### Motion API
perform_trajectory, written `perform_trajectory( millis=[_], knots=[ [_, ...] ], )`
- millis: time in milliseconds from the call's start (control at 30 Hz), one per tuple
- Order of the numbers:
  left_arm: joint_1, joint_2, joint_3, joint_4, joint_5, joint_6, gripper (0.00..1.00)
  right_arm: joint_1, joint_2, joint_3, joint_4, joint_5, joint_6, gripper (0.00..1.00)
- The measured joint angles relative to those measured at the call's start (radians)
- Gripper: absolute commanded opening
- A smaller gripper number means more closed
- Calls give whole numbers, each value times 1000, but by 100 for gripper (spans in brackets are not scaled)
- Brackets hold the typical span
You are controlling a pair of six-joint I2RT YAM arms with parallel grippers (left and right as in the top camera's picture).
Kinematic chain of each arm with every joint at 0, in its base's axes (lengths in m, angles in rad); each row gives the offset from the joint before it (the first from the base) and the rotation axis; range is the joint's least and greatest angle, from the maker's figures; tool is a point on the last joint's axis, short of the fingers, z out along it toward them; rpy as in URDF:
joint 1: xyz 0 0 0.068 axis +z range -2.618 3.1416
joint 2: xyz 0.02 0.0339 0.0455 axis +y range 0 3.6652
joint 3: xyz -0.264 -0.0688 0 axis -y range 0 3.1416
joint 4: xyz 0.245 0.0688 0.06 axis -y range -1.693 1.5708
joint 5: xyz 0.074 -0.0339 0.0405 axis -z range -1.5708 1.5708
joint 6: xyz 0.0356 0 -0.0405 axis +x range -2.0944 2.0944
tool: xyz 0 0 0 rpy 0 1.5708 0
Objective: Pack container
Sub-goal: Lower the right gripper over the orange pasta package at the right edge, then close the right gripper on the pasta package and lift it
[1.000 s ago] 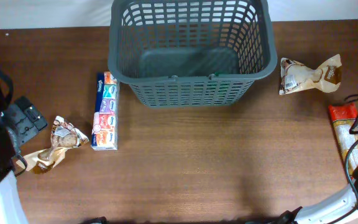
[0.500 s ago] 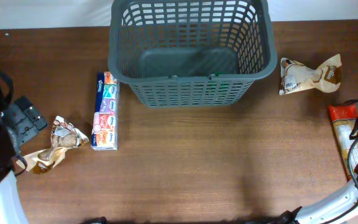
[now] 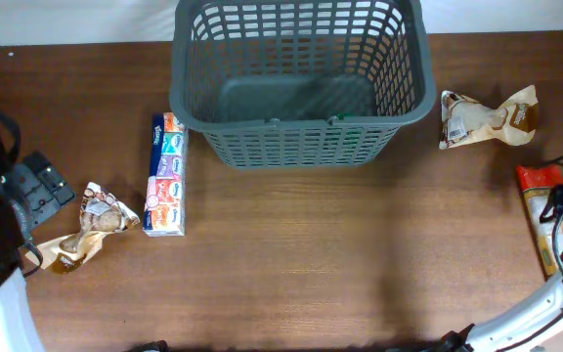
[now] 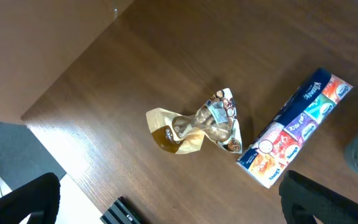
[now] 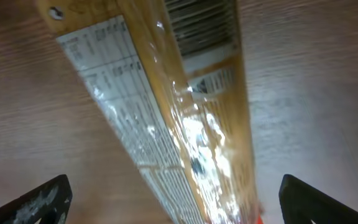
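Down at the right wrist cam, the right gripper (image 5: pixel 179 202) has its jaws wide apart, with only the tips showing at the bottom corners. It's over a long clear-wrapped package (image 5: pixel 185 106) that's cut off at both ends, label too blurry to read. The left gripper (image 4: pixel 173 199) is spread too, above a crumpled snack bag (image 4: pixel 197 124) and a tissue multipack (image 4: pixel 297 134). The overhead shows the dark grey basket (image 3: pixel 301 147), at the far middle of the table (image 3: pixel 291 274).
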Motion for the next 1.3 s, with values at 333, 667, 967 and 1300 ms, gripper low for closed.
perform_trajectory(
  millis=[333, 667, 967, 1300],
  knots=[
    [0, 0, 0, 0, 0, 0, 99, 13, 21, 0, 18, 0, -50, 99],
    [0, 0, 0, 0, 0, 0, 99, 13, 39, 0, 54, 0, -119, 99],
    [0, 0, 0, 0, 0, 0, 99, 37, 45, 0, 97, -1, -125, 99],
    [0, 0, 0, 0, 0, 0, 99, 46, 45, -37, 129, -1, -127, 99]
  ],
)
